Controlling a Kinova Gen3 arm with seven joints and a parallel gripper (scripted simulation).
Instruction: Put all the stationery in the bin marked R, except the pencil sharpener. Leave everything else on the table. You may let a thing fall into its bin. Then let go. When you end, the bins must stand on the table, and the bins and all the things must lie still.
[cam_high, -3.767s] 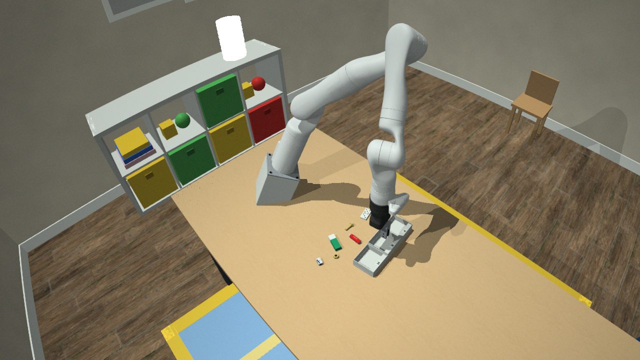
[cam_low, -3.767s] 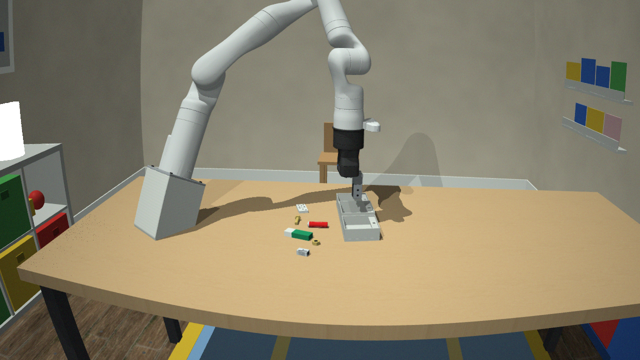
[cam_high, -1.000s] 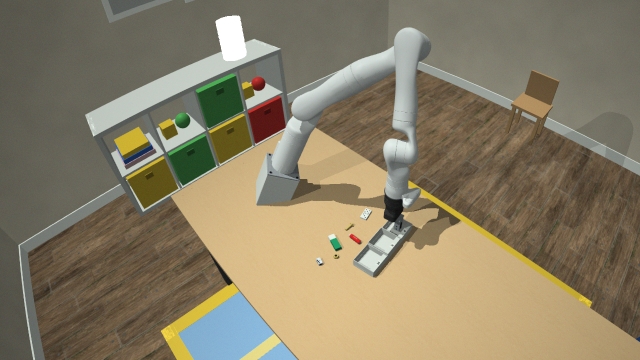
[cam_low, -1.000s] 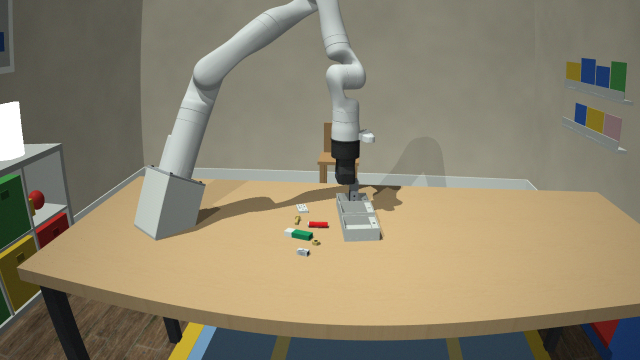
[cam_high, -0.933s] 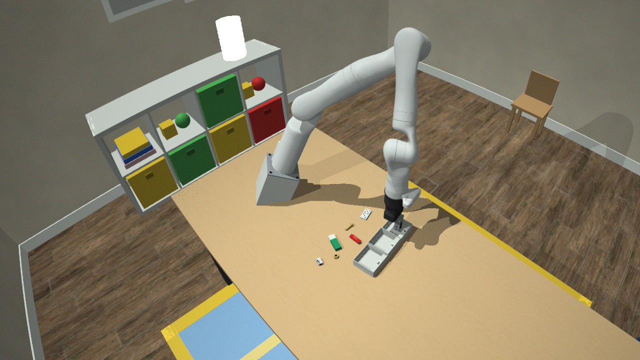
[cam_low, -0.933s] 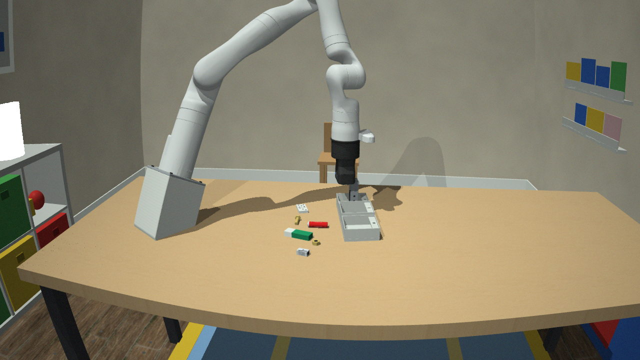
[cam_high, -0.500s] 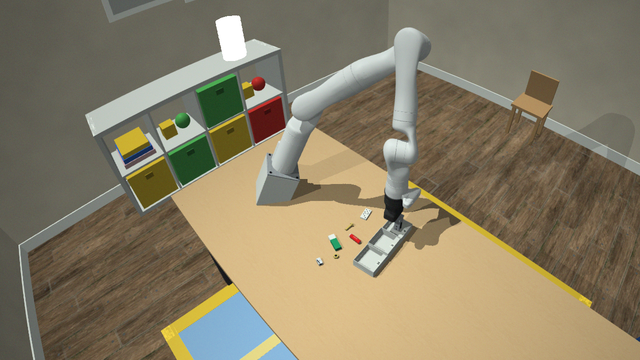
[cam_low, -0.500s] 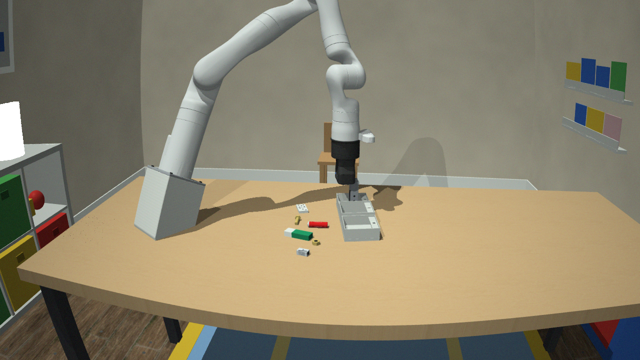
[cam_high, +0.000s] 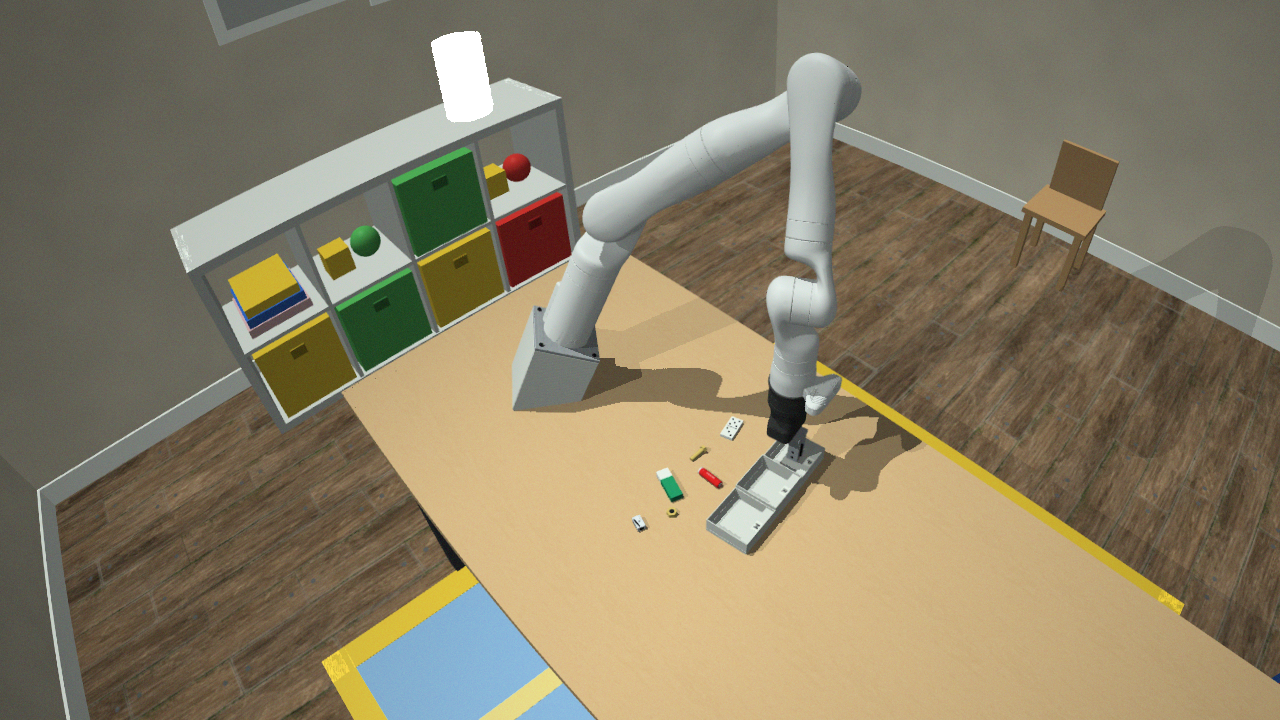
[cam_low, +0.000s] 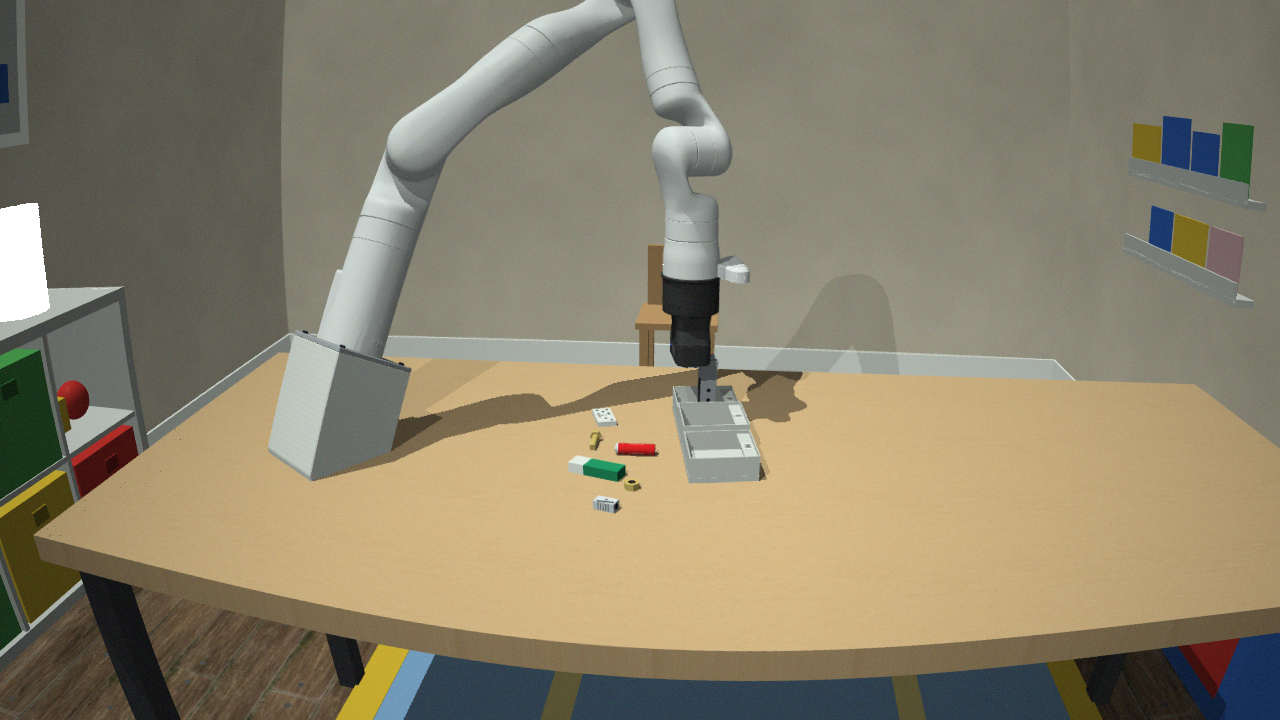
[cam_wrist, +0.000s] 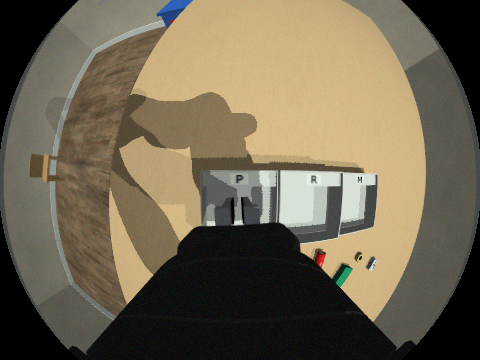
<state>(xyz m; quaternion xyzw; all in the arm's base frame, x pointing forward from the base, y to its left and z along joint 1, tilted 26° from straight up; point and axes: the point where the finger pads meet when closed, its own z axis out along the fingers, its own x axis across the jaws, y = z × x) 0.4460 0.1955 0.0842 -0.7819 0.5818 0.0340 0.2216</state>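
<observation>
Three joined grey bins stand in a row, marked P (cam_wrist: 239, 178), R (cam_wrist: 314, 179) and one more letter at the end. Bin R (cam_high: 768, 489) (cam_low: 712, 415) is the middle one and looks empty. My gripper (cam_high: 796, 450) (cam_low: 707, 394) (cam_wrist: 237, 206) reaches down into bin P with its fingers close together, and I see nothing between them. A green and white eraser (cam_high: 669, 484) (cam_low: 597, 467) (cam_wrist: 343, 275), a red marker (cam_high: 709, 477) (cam_low: 636, 448) (cam_wrist: 320, 258) and a small white pencil sharpener (cam_high: 639, 523) (cam_low: 605, 505) (cam_wrist: 371, 263) lie on the table left of the bins.
A brass nut (cam_high: 670, 512) (cam_low: 631, 485), a brass bolt (cam_high: 698, 454) (cam_low: 595, 438) and a white domino (cam_high: 732, 428) (cam_low: 604, 415) lie near the stationery. The arm's grey base (cam_high: 550, 362) stands at the back of the table. The table's plain edge runs behind the bins, with the rug's yellow border on the floor past it.
</observation>
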